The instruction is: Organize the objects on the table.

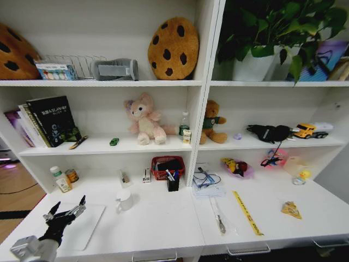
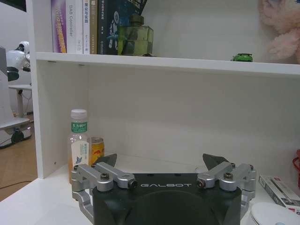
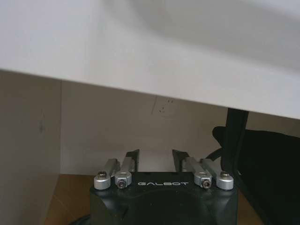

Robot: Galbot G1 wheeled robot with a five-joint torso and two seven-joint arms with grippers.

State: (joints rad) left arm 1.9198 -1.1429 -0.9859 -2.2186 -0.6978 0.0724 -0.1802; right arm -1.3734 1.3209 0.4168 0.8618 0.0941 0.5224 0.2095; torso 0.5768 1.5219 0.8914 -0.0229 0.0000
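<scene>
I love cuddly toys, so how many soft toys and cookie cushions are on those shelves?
Pink plush toy: 1
Brown teddy bear: 1
Cookie cushions: 2
Total: 4

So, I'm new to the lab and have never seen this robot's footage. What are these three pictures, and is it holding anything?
They come from one moment on a wheeled robot with two arms. The head view looks down at a white desk with shelves behind. The left gripper hovers open over a flat white board at the desk's left end, holding nothing. Nearby stand a white mug, a black holder of pens and a red basket; a tiny green toy car sits on the shelf above. The left wrist view looks past that gripper's fingers toward a bottle. The right wrist view shows the right gripper, open and empty, low beneath a white surface.
</scene>
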